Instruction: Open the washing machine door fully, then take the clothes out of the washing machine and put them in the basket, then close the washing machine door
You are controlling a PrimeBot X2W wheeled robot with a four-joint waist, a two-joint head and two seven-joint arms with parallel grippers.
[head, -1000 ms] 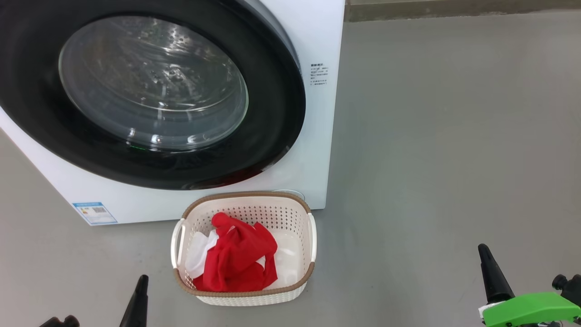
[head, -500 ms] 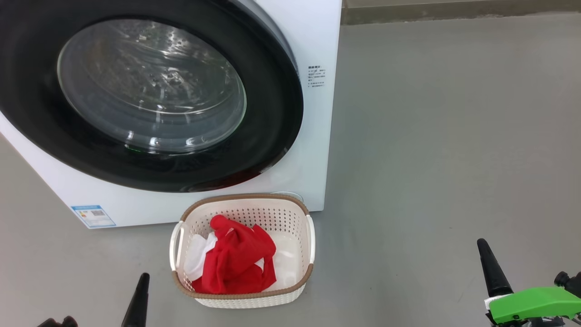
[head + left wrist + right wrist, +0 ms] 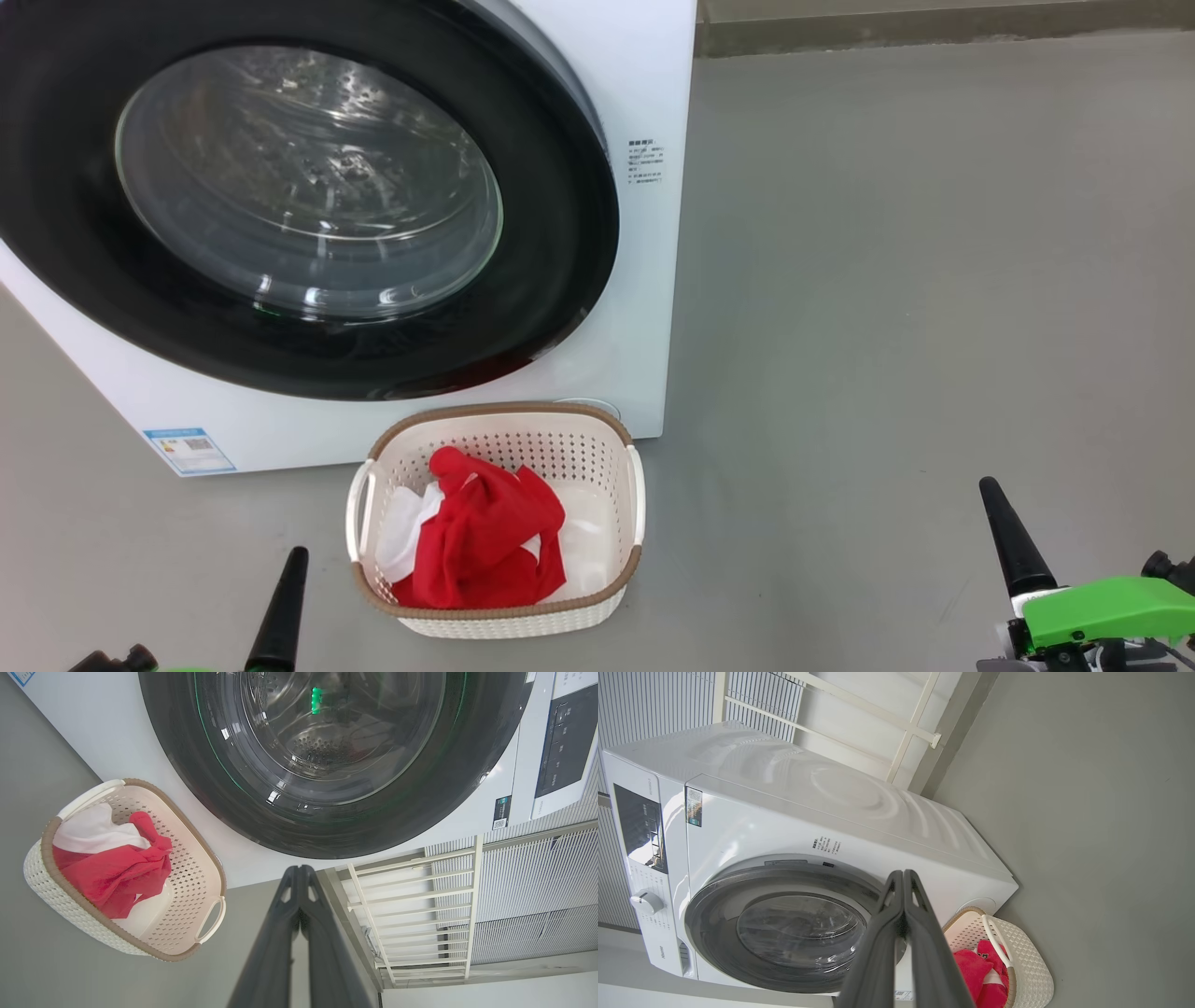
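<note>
The white washing machine (image 3: 644, 308) fills the upper left of the head view, and its round black-rimmed glass door (image 3: 308, 187) lies shut against the front. On the floor just before it stands the cream basket (image 3: 373, 495), with the red and white clothes (image 3: 485, 537) heaped inside. My left gripper (image 3: 291, 565) is at the bottom left, shut and holding nothing, left of the basket. My right gripper (image 3: 991, 495) is at the bottom right, also shut and holding nothing, well away from the basket. Both wrist views show the door (image 3: 327, 765) (image 3: 794, 928) and the basket (image 3: 196, 877) (image 3: 1027, 961).
Bare grey floor (image 3: 934, 280) spreads to the right of the machine. A white railing (image 3: 420, 905) and ribbed wall panels stand behind the machine. The control panel (image 3: 640, 830) and a dial (image 3: 647, 901) sit on the machine's top front.
The head view has drifted slightly, so machine and basket sit a little lower and further left. The right gripper shows a little higher. Nothing was taken or let go.
</note>
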